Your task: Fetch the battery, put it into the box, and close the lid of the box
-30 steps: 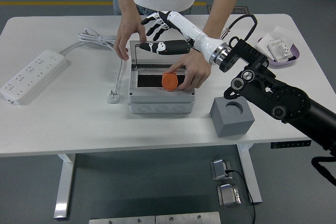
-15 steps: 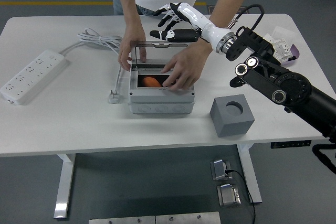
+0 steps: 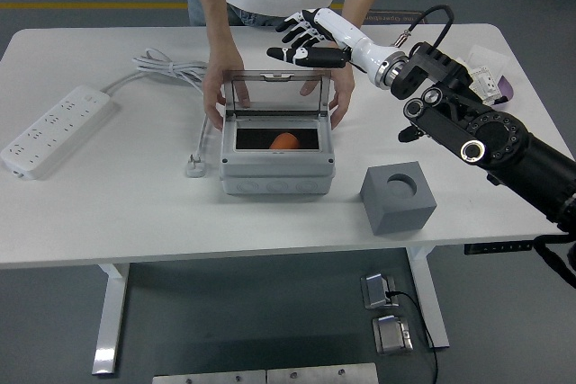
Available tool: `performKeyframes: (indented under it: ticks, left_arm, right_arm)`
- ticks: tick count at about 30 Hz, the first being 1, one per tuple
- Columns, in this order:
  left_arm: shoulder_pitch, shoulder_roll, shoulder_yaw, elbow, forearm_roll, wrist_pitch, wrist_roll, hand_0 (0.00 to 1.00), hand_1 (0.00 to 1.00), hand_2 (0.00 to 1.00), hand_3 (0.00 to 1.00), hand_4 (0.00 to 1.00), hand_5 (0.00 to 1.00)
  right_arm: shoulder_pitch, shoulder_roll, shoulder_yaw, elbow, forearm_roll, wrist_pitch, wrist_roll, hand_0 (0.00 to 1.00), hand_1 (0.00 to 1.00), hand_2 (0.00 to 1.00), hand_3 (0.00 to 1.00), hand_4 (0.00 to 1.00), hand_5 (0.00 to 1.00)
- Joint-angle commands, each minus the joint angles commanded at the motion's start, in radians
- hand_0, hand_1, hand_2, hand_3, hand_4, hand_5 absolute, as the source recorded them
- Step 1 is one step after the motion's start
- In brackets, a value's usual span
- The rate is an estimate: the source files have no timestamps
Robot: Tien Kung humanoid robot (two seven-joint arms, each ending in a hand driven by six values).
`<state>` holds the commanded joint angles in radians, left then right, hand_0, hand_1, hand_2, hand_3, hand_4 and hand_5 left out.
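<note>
An orange battery [image 3: 284, 140] lies inside the grey box [image 3: 276, 172] at the table's middle. The box's clear lid [image 3: 274, 93] stands raised at the back. A person at the far side holds the box, one hand [image 3: 214, 96] at its left rear and the other hand [image 3: 338, 96] at its right rear. My right hand [image 3: 301, 38] hovers above and behind the lid, fingers spread, holding nothing. My left arm is out of view.
A grey block with a round hole [image 3: 399, 196] sits right of the box. A white power strip [image 3: 52, 129] lies at the far left, its cable [image 3: 171, 68] and plug [image 3: 195, 165] near the box. A purple dish [image 3: 483, 85] is at the back right.
The person put the orange battery into the box and moved the hand from inside to the box's right rear. My right hand moved back from the lid.
</note>
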<state>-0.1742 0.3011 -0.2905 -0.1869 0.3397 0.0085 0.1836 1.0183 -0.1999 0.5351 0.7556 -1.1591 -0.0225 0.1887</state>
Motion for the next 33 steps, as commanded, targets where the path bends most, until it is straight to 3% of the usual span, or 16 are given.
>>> performKeyframes:
  ticks: [1, 2, 17, 25, 33]
  left_arm:
    - [-0.001, 0.000, -0.001, 0.000, 0.001, 0.000, 0.000, 0.626, 0.678, 0.608, 0.606, 0.626, 0.125]
    - [-0.002, 0.000, -0.002, 0.000, 0.003, 0.000, 0.001, 0.626, 0.678, 0.607, 0.605, 0.626, 0.126]
    - [-0.014, -0.005, -0.015, 0.001, 0.031, -0.002, 0.005, 0.626, 0.678, 0.607, 0.606, 0.628, 0.127]
    - [-0.011, -0.006, -0.018, 0.002, 0.035, -0.002, 0.005, 0.626, 0.678, 0.607, 0.606, 0.630, 0.129]
    - [-0.009, -0.007, 0.000, 0.001, 0.013, 0.000, -0.003, 0.626, 0.678, 0.608, 0.606, 0.632, 0.133]
  right_arm:
    - [0.000, 0.001, -0.004, -0.008, 0.005, 0.000, 0.001, 0.784, 0.724, 0.772, 0.799, 0.979, 0.644]
    - [0.001, 0.002, -0.009, -0.016, 0.009, 0.000, 0.002, 0.880, 0.784, 0.811, 0.829, 0.987, 0.659]
    - [-0.022, 0.016, -0.074, -0.078, 0.048, -0.009, 0.024, 0.925, 0.818, 0.837, 0.838, 0.988, 0.673]
    - [-0.036, 0.006, -0.102, -0.044, 0.040, -0.018, 0.025, 0.925, 0.812, 0.837, 0.835, 0.991, 0.691]
    - [-0.059, -0.027, -0.135, 0.044, 0.047, -0.028, 0.018, 0.920, 0.801, 0.833, 0.827, 0.992, 0.716]
